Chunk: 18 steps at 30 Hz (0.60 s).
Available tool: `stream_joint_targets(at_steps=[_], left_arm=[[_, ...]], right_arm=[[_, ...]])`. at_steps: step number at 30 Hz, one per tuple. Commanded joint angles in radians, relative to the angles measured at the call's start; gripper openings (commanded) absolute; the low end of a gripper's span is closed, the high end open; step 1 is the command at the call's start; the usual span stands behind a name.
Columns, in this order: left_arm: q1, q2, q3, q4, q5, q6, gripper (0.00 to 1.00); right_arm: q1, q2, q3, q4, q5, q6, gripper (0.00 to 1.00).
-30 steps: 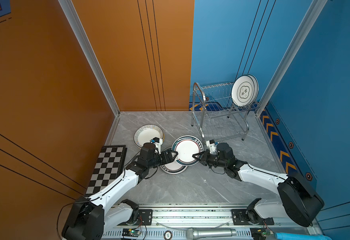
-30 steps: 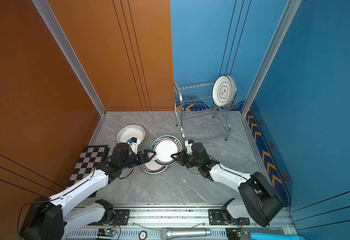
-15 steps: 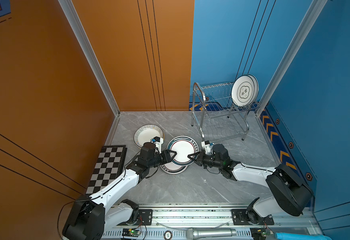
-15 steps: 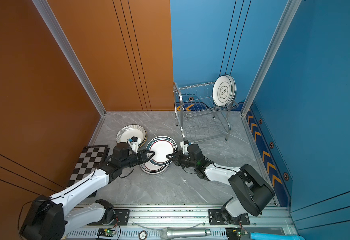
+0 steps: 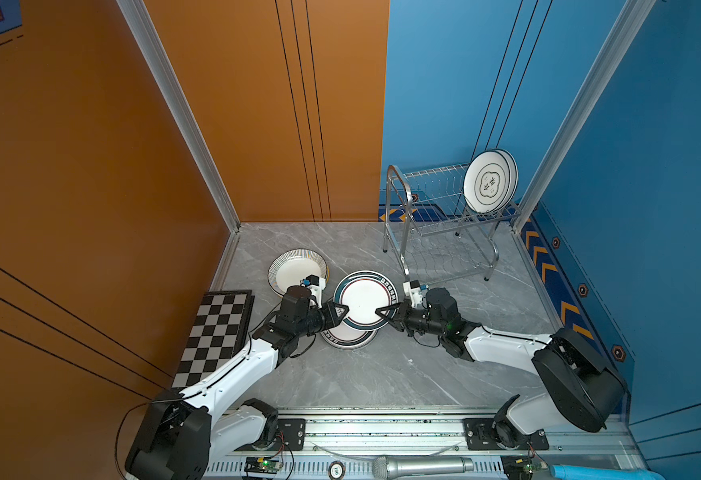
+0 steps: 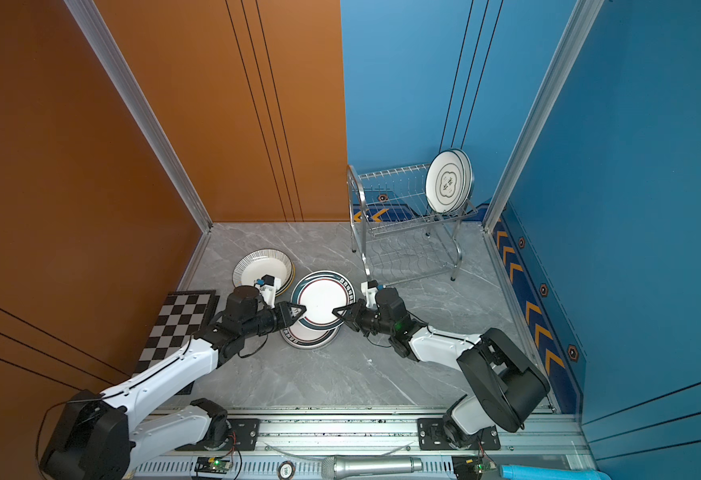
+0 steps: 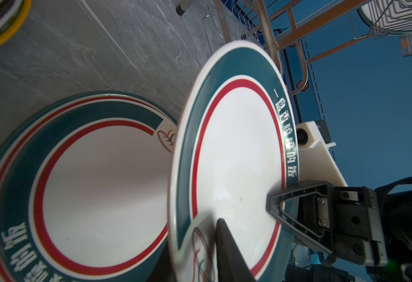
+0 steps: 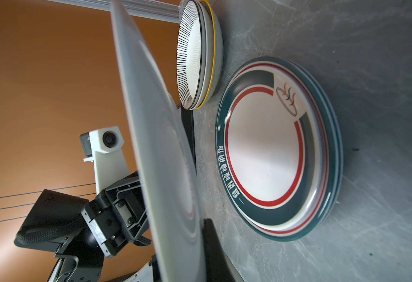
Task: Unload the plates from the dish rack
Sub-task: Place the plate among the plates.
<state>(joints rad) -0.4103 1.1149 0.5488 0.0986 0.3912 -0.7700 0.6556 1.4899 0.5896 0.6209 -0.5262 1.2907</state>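
Grey marble covers the table (image 5: pixel 382 374), boxed in by an orange wall on the robot's left and blue walls behind and to the right.

Between the two claws hangs one plate (image 5: pixel 364 300), white with a teal band, a red ring and white characters along part of its rim. The left claw (image 5: pixel 342 311) is closing on one side of the rim. In the left wrist view one of its fingers (image 7: pixel 227 246) lies across the plate's face. In the right wrist view a finger (image 8: pixel 130 193) of the right claw sits against the underside. The right claw (image 5: pixel 382 312) is clamped on the opposite side of the rim.

Directly under both claws, a stack of matching teal-banded plates (image 5: pixel 346 338) lies flat on the table. The held plate is raised clear of it and somewhat tilted against it.

Just beyond the left claw is a second stack of plates (image 5: pixel 295 266), finely striped on top with a yellow rim lower down. A chequered board (image 5: pixel 216 332) lies beside the left arm, on its outer side.

Well beyond the right claw, in the far corner, stands the dish rack (image 5: pixel 386 208). On its upper tier, white dark-ringed plates (image 5: pixel 489 183) stand on edge. A microphone (image 5: pixel 423 467) lies on the rail behind both arms.
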Motion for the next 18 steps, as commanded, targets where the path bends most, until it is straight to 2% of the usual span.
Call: stream_joint_targets(at_steps=[1, 8, 12, 15, 18], left_arm=[[-0.008, -0.002, -0.007, 0.025, 0.049, 0.022, 0.19], [-0.004, -0.009, -0.01, 0.021, 0.052, 0.021, 0.13], [-0.001, -0.008, -0.011, 0.011, 0.055, 0.024, 0.12], [0.008, -0.001, -0.011, -0.003, 0.051, 0.028, 0.06], [0.014, 0.0, -0.01, -0.014, 0.048, 0.032, 0.02]], right_arm=[[0.019, 0.014, 0.029, -0.012, -0.002, -0.036, 0.09], [0.038, 0.012, 0.068, -0.127, 0.026, -0.085, 0.18], [0.039, 0.0, 0.075, -0.156, 0.042, -0.097, 0.32], [0.039, -0.021, 0.086, -0.222, 0.068, -0.124, 0.45], [0.039, -0.043, 0.097, -0.291, 0.099, -0.157, 0.53]])
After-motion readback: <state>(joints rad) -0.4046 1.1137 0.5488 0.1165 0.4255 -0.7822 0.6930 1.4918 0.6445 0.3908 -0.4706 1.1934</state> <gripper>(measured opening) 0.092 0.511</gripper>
